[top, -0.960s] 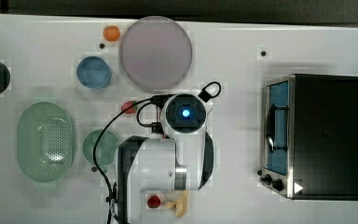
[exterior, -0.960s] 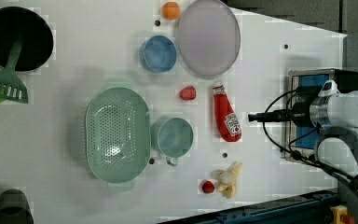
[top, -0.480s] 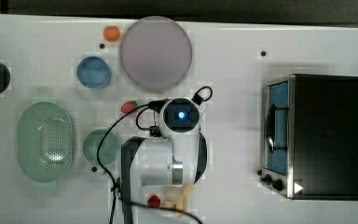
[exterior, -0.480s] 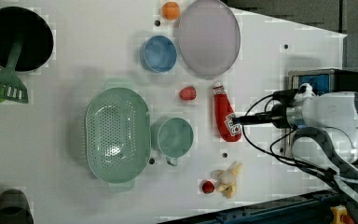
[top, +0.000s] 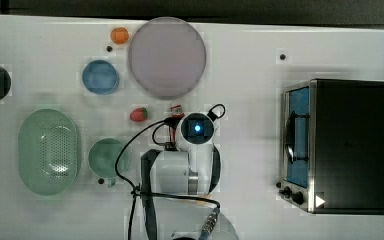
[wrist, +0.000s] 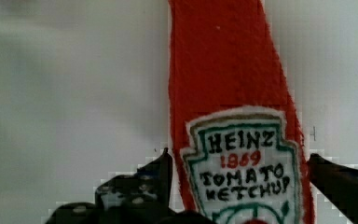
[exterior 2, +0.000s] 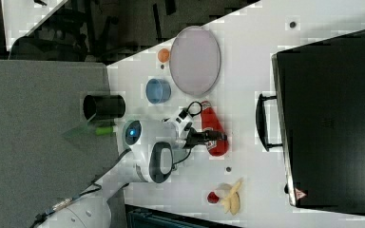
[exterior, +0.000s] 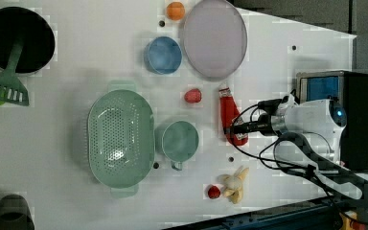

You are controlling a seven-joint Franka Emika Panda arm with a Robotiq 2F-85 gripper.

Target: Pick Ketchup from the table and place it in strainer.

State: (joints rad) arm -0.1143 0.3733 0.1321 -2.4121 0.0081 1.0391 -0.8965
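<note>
The Ketchup is a red bottle with a white cap, lying flat on the white table; it also appears as the Ketchup, and its cap peeks out from under the arm. My gripper is open and low over the bottle's labelled belly. One dark finger stands on each side of the bottle without squeezing it. From the side, my gripper reaches the bottle from the left view's right. The strainer, a pale green oval basin with a perforated centre, sits far toward the left view's left with nothing in it; the strainer is also at the top view's left.
A round green cup stands between bottle and strainer, and a strawberry lies close by. A blue bowl, purple plate and orange are beyond. A toaster oven fills the top view's right. A banana toy lies near the edge.
The arm has come down over the Ketchup, its fingers now on either side of the bottle. The gripper has stayed open. The bottle has not moved.
</note>
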